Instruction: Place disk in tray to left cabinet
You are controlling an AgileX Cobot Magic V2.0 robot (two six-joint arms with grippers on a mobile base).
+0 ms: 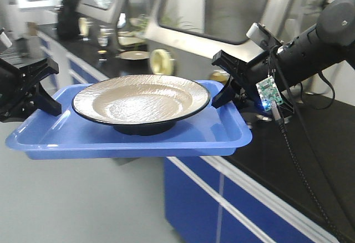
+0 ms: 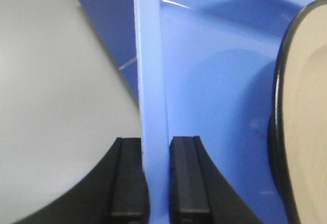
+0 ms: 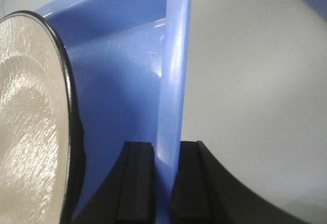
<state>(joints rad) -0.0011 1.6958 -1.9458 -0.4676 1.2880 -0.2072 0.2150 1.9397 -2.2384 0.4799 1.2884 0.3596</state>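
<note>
Bright blue tray [image 1: 66, 137] bearing the disk [image 1: 141, 100] is held aloft, its 2 short rims pinched by the jaws of the left gripper [image 1: 49, 87] and right gripper [image 1: 222, 82].

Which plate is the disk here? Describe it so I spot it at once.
Start at the blue tray held by the left gripper and right gripper, beside the black counter. The disk sits in it: tan, glossy, thin black rim. The other plate lies far back on that counter.
</note>
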